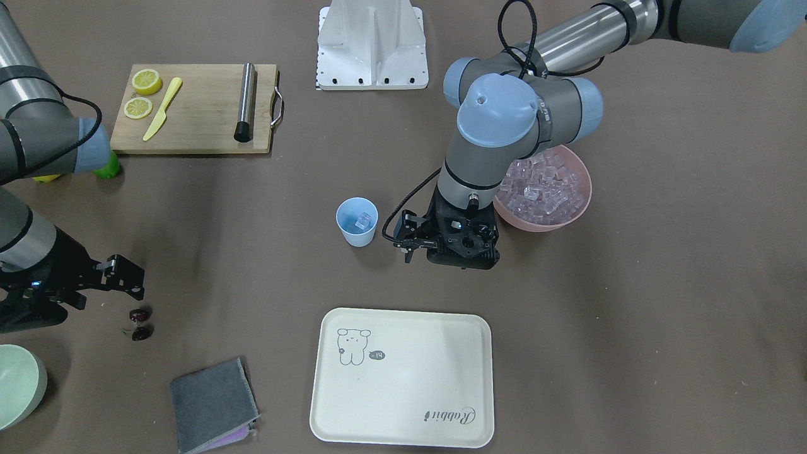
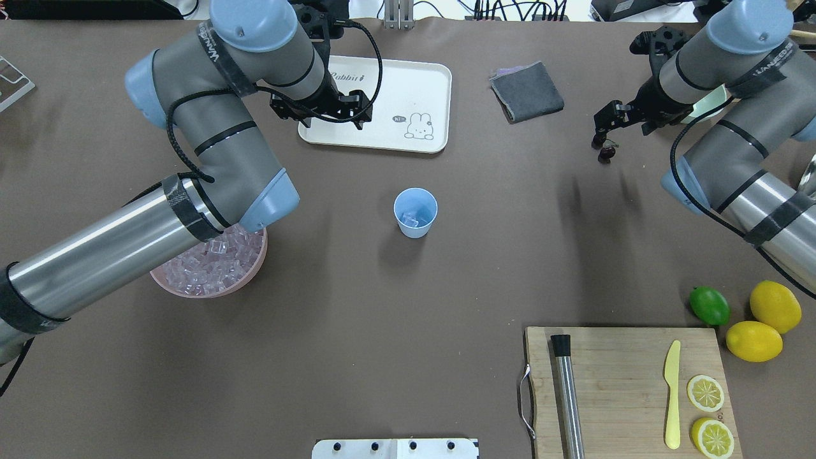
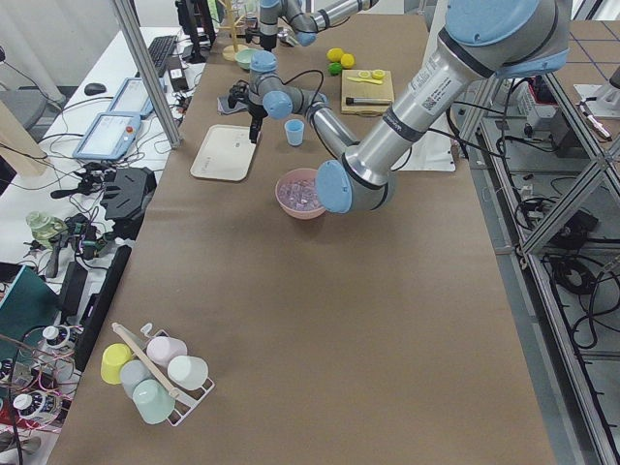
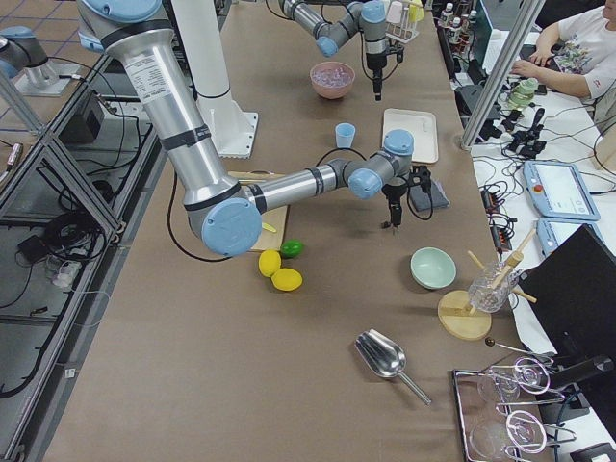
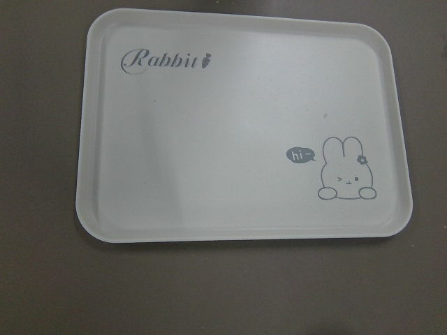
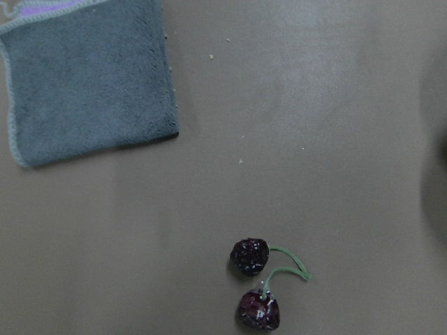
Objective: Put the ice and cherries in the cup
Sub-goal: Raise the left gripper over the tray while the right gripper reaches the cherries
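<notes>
My right gripper [image 1: 129, 280] hovers with the cherries [image 6: 250, 256] on the table just below its tips. It's spread wide open. Coming down off-centre could nudge the fruits aside or miss the thin stems.

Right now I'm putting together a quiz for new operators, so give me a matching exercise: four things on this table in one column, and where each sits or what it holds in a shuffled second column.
Column one
1. cup
2. cherries
3. pink bowl
4. yellow knife

Column two
A. on the wooden cutting board
B. heaped with ice
C. on the bare table, near the grey cloth
D. nearly empty, a little ice at the bottom

Pairs: 1-D, 2-C, 3-B, 4-A
</notes>
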Available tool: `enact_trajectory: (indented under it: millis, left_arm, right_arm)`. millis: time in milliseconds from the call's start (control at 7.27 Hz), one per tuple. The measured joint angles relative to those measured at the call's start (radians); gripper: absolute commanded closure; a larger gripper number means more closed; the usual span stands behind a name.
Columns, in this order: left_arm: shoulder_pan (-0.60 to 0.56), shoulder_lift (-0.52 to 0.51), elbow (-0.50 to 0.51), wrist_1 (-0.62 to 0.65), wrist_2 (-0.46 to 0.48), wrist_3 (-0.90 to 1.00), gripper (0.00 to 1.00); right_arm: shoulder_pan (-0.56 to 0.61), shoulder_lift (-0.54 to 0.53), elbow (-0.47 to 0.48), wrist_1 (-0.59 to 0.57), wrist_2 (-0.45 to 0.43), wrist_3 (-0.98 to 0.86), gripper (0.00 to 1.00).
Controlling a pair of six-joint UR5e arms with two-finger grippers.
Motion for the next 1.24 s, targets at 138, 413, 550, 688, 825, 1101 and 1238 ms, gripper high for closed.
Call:
enact_trajectory:
  millis: [138, 413, 550, 688, 825, 1101, 1238]
  left_arm:
    - [-0.008, 0.01, 0.004, -0.002, 0.0, 0.01, 0.04]
    - [-0.018, 0.04, -0.01, -0.006, -0.002, 0.037, 0.04]
    - [-0.019, 0.052, -0.016, -0.006, -0.002, 0.043, 0.03]
    - [-0.019, 0.061, -0.02, -0.009, -0.002, 0.046, 0.04]
    - [-0.019, 0.066, -0.022, -0.011, -0.002, 0.047, 0.03]
    - [-0.019, 0.069, -0.023, -0.012, -0.002, 0.049, 0.03]
    - [-0.02, 0.074, -0.023, -0.015, -0.002, 0.053, 0.03]
  right_arm:
    - [-0.016, -0.002, -0.012, 0.01, -0.02, 0.014, 0.02]
    - [-0.037, 0.003, -0.023, 0.017, -0.039, 0.032, 0.02]
    - [-0.045, 0.006, -0.025, 0.019, -0.049, 0.034, 0.02]
    - [-0.053, 0.007, -0.028, 0.02, -0.068, 0.034, 0.02]
    - [-0.061, 0.007, -0.031, 0.02, -0.087, 0.034, 0.06]
    - [-0.073, 0.01, -0.037, 0.021, -0.104, 0.034, 0.22]
    - [-0.078, 0.012, -0.042, 0.021, -0.109, 0.033, 0.26]
